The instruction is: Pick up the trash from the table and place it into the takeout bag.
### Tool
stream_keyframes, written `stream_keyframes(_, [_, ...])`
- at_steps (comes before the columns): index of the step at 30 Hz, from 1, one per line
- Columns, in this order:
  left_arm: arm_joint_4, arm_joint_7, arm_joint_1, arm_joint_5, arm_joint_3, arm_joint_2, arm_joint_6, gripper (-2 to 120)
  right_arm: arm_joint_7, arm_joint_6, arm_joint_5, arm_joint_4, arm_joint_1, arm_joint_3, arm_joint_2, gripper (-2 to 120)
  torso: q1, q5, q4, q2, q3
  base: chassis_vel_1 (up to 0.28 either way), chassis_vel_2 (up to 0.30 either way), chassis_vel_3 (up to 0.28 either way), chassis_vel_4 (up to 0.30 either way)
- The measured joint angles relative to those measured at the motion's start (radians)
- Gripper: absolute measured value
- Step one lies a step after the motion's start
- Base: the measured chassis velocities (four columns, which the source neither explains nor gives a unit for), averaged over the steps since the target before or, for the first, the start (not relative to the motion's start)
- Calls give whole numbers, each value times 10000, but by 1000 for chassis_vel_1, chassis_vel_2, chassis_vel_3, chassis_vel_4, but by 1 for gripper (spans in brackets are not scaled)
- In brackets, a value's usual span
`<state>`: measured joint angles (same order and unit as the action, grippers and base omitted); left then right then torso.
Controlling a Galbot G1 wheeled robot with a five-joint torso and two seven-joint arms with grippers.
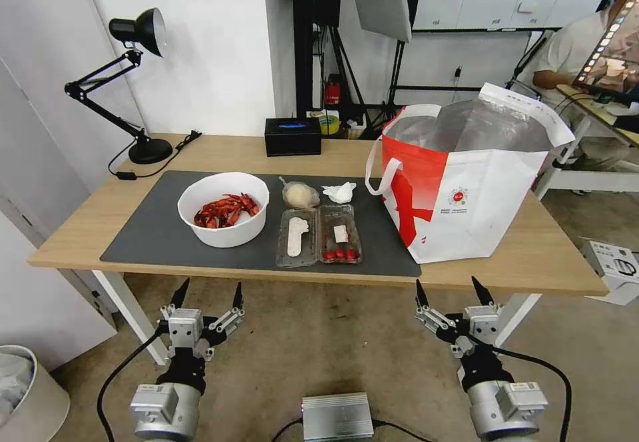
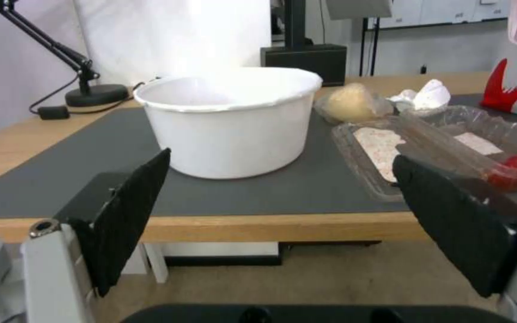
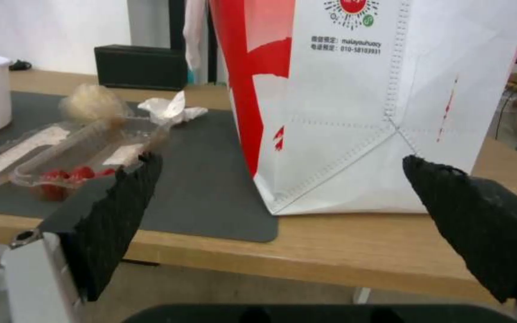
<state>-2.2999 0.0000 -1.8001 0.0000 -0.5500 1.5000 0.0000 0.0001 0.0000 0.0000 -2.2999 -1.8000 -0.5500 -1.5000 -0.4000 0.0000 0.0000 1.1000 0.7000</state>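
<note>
Table (image 1: 80,229): bag (image 1: 466,189) interior partly visible; L hand (image 1: 208,295), R hand (image 1: 454,292) both released, below edge.

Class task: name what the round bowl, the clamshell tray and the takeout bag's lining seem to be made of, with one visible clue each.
Bowl: likely smooth white plastic, with a thin rolled rim.
Clamshell tray: thin clear plastic; the mat shows through its ribbed walls.
Takeout bag: its lining looks like silver foil, shiny and creased.
</note>
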Motion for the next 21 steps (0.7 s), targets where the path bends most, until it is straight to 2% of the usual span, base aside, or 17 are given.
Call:
stream_keyframes(12, [23,5,32,-59,1,-26,1,100,48,-4,27,28,6,-15,69,100,0,-1,0,0,0,0,0,0,0])
stream_keyframes(14, [268,-5,267,-466,35,-248,49,100,454,-73,310,343,47,-155,546,100,1,1,3,1,-1,0,0,0,0])
stream_keyframes(15, [268,-5,267,-466,35,-248,49,100,454,-73,310,343,47,-155,546,100,1,1,3,1,-1,0,0,0,0])
stream_keyframes(19, [1278,-128,1205,-2029,190,-1110,282,100,1764,-209,1357,1311,175,-658,2101,100,-1,2,0,-3,1,0,0,0,0])
stream_keyframes(21, [1513,-149,1431,-2403,236,-1308,331,100,1805,-112,1482,1320,191,-665,2199,100,-2,3,1,-3,2,0,0,0,0])
